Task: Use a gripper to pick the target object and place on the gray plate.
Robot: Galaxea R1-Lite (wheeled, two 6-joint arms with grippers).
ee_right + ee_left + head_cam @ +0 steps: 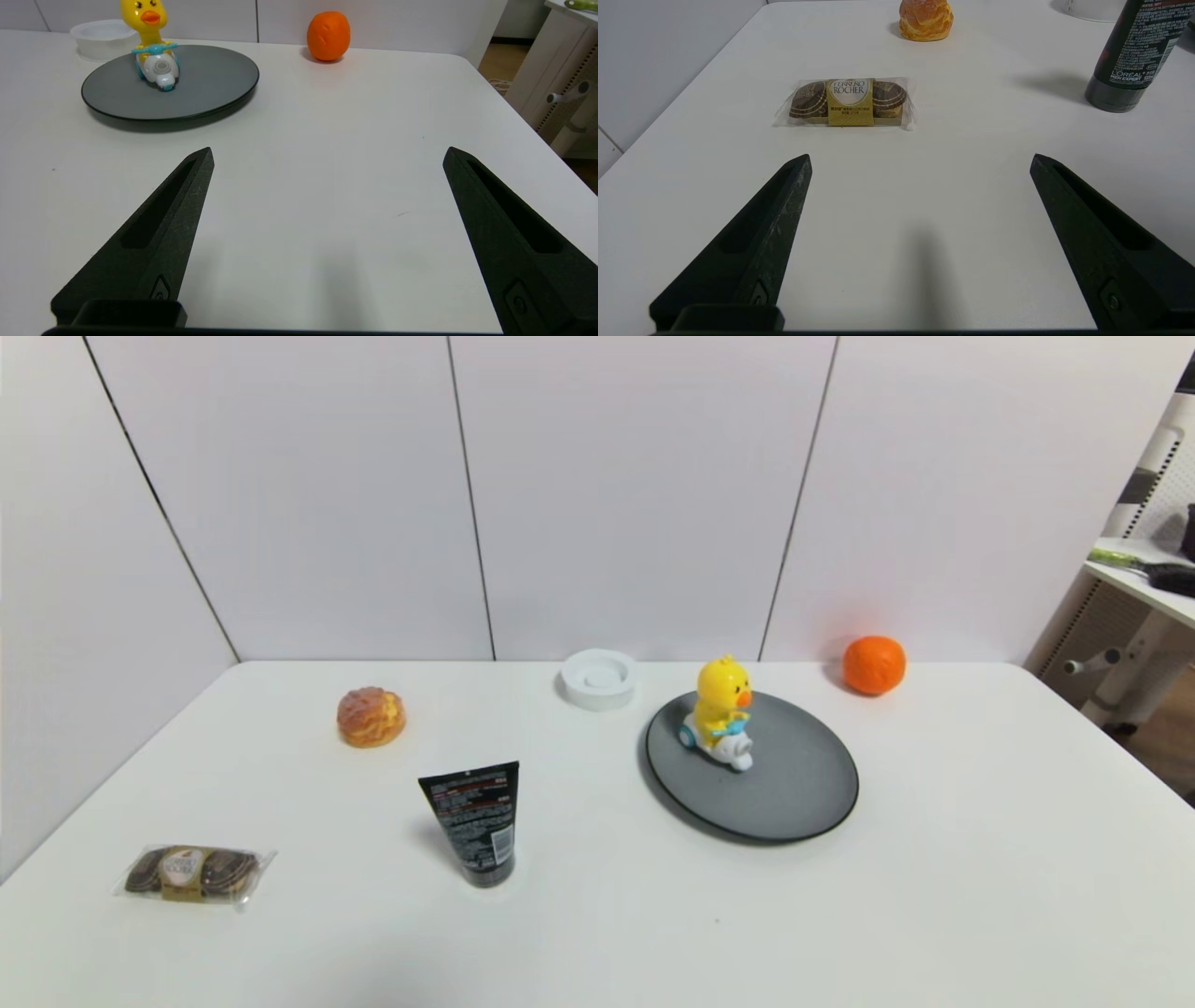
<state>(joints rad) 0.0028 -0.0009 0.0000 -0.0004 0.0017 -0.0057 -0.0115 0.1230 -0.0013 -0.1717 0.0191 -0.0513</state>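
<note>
The duck toy (pixel 719 714) already stands upright on the gray plate (pixel 803 784), well ahead of the right gripper (pixel 327 161), whose jaws are wide and empty; the left gripper (pixel 920 161), also wide, is farther off.

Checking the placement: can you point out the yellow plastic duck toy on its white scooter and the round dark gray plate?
yellow plastic duck toy (pixel 721 706), head view, on its body.
round dark gray plate (pixel 794 784), head view, on its bare surface.

Glossy plastic duck toy (pixel 720 711), matt gray plate (pixel 794 784), smooth white desk (pixel 934 859), crinkly clear chocolate wrapper (pixel 847 101).
</note>
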